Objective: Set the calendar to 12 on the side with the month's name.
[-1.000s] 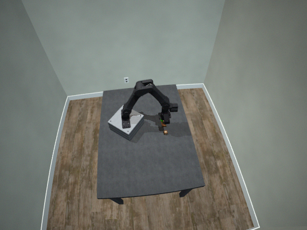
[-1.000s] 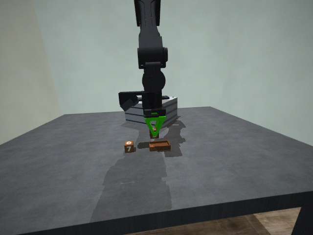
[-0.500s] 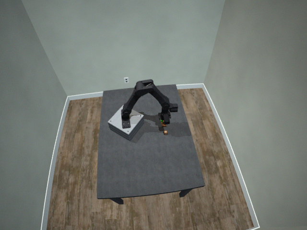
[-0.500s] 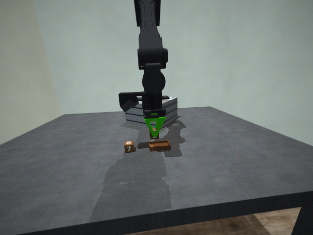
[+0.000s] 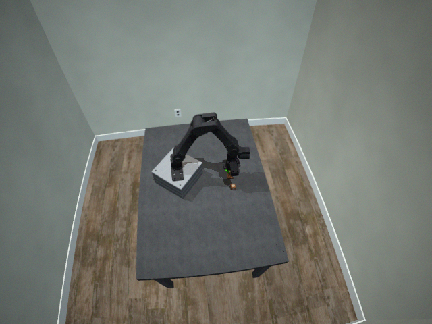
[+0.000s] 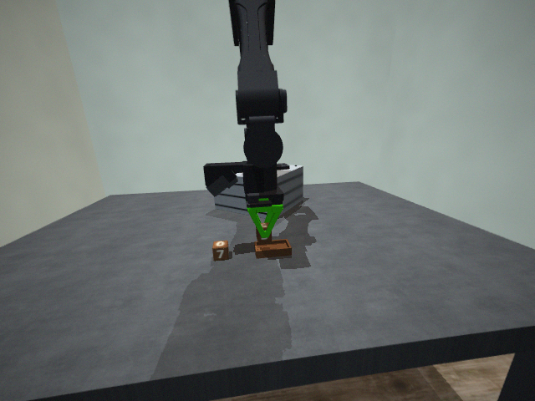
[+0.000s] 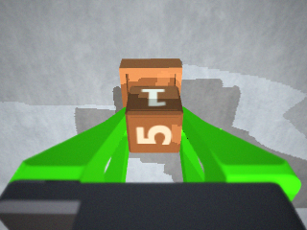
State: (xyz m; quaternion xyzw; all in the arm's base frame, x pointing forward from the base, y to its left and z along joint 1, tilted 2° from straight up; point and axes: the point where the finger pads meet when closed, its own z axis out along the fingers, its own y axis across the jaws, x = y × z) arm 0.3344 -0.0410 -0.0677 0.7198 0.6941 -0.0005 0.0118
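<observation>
One pincer (image 5: 228, 174) (image 6: 264, 235) (image 7: 153, 115), part-open, its fingers gripping one cube (image 6: 264, 229) (image 7: 154, 131) marked 5 and 1, is hovering by the tray (image 5: 230, 176) (image 6: 273, 249) (image 7: 151, 63). One loose cube (image 5: 232, 186) (image 6: 220, 251), showing 0 and 7, is standing on the table (image 5: 209, 226) (image 6: 367, 280) (image 7: 58, 48); both placements are remaining.

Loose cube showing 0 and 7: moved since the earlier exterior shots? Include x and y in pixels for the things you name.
No. The loose cube (image 5: 232, 186) (image 6: 220, 251) sits at the same spot left of the tray (image 6: 273, 255) in the exterior view.
</observation>
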